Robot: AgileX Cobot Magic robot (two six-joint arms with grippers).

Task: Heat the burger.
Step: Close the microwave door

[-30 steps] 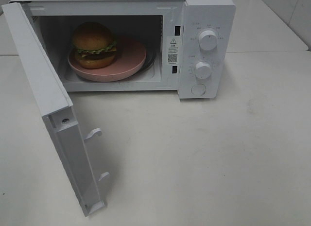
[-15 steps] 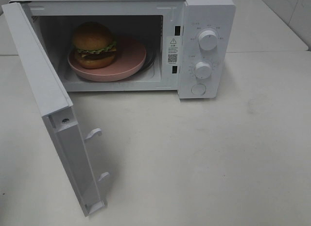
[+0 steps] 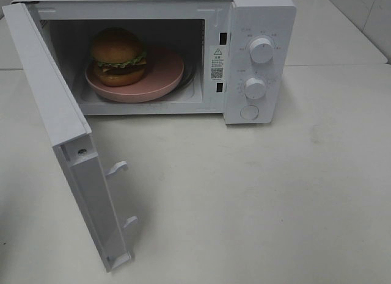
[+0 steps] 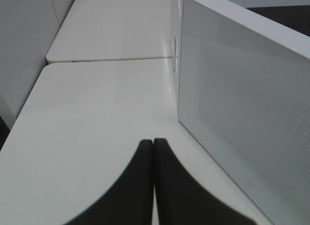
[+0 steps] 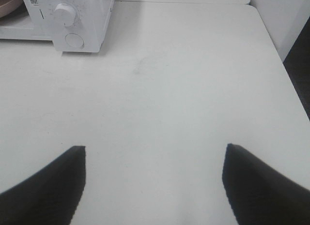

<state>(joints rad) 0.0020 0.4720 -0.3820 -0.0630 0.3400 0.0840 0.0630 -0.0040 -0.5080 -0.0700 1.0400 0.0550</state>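
Note:
The burger (image 3: 118,56) sits on a pink round plate (image 3: 160,79) inside the white microwave (image 3: 259,15), toward the left of the cavity. The microwave door (image 3: 58,119) stands wide open, swung out toward the front left. Neither gripper shows in the exterior view. In the left wrist view my left gripper (image 4: 153,142) is shut and empty, close to the outer face of the open door (image 4: 242,113). In the right wrist view my right gripper (image 5: 154,150) is open and empty above the table, well in front of the microwave's control panel (image 5: 72,22).
The control panel has two knobs (image 3: 261,50) (image 3: 255,87) and a round button (image 3: 249,112). Two latch hooks (image 3: 117,168) stick out from the door's inner edge. The white table (image 3: 256,198) extends in front and to the right, with a seam behind.

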